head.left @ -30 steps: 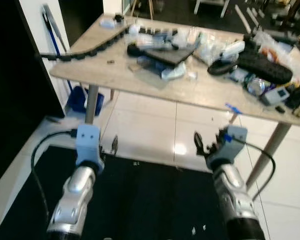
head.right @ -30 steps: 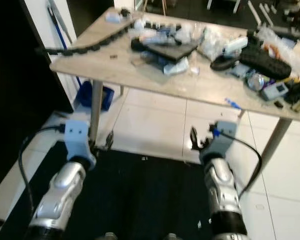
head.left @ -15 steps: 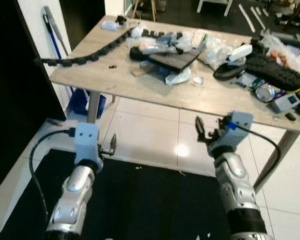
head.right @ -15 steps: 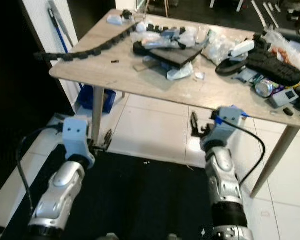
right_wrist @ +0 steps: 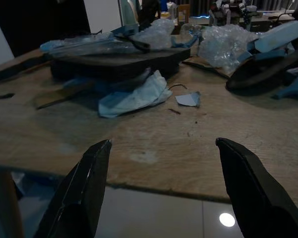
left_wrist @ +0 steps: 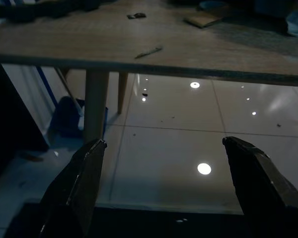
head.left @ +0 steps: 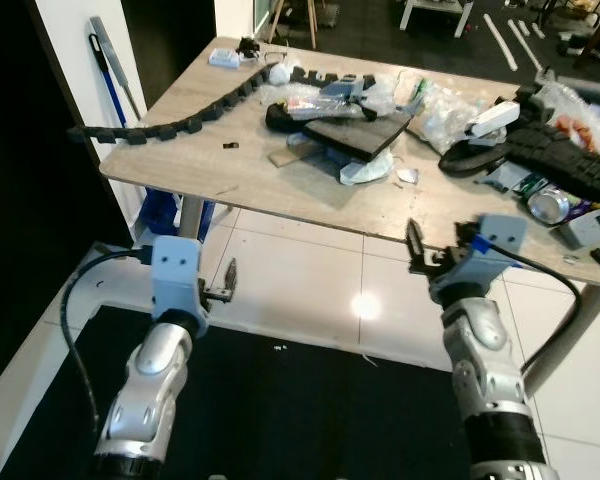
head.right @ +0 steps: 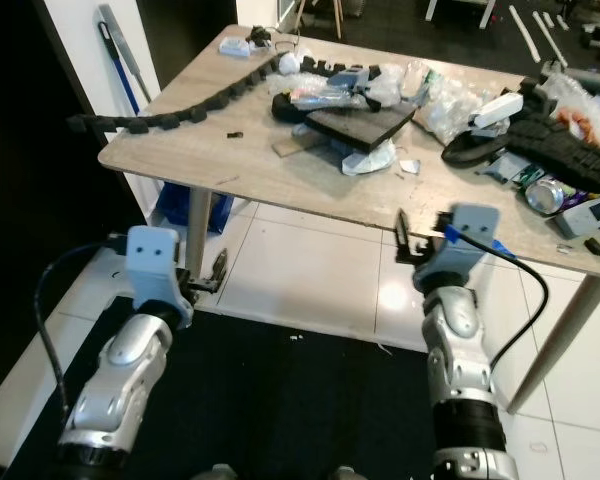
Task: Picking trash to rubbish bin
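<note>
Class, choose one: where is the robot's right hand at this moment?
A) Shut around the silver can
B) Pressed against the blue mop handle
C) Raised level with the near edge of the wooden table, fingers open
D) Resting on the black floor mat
C: the right hand sits at the wooden table edge, with the right wrist view looking across the tabletop between its spread fingers.

The pale wood-grain bench (head.left: 280, 185) looks matt and a bit scuffed, while the white tiled floor (head.left: 310, 290) under it is properly glossy, lamp glare and all. The black mat (head.left: 310, 410) nearer is dull. Clear crinkly plastic bags (right_wrist: 223, 42) shine; the crumpled pale blue wrapper (right_wrist: 131, 96) looks soft and papery. The black segmented plastic cable chain (head.left: 180, 120) is matt, and the silver can (head.left: 548, 204) is shiny metal.
</note>
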Robot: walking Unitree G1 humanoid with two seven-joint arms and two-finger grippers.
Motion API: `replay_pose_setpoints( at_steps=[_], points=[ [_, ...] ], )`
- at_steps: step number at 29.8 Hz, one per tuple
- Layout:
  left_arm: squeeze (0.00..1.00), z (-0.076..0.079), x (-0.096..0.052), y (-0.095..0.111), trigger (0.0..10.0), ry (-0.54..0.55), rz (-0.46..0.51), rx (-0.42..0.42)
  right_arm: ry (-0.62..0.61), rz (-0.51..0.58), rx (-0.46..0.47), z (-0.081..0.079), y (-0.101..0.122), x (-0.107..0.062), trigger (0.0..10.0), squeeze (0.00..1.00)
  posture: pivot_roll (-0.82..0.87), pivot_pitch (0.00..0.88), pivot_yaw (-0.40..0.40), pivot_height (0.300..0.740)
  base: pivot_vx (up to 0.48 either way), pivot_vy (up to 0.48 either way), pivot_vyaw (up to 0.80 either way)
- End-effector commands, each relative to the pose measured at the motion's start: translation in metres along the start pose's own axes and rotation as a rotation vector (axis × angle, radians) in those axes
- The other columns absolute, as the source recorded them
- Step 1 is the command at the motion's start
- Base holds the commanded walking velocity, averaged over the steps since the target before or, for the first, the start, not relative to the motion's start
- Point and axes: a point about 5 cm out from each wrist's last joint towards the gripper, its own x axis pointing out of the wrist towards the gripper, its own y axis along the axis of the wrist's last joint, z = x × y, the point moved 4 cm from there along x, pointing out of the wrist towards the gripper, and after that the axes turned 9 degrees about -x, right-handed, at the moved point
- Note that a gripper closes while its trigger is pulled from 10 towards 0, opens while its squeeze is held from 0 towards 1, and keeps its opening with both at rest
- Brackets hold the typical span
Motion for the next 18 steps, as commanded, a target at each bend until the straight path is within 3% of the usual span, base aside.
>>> replay_pose_setpoints(
  at_steps=[1,7,18],
  points=[
    [0.00,0.0053,-0.0001,-0.0005,10.0,-0.016,-0.008,-0.008,-0.025,0.008,-0.017,0.0091,0.0012,-0.0027,10.0,0.00,0.01,0.166,-0.023,0.740,0.292,0.000,-0.55],
    [0.00,0.0062,-0.0001,0.0006,10.0,-0.021,-0.006,-0.008,-0.021,0.016,-0.020,0.0085,0.0038,-0.0020,10.0,0.00,0.01,0.167,-0.023,0.740,0.291,0.000,-0.65],
    [0.00,0.0066,0.0009,0.0048,10.0,-0.025,0.003,-0.005,-0.015,0.030,-0.033,0.0070,0.0082,0.0001,10.0,0.00,0.01,0.167,-0.024,0.740,0.289,0.000,0.00]
  ],
)
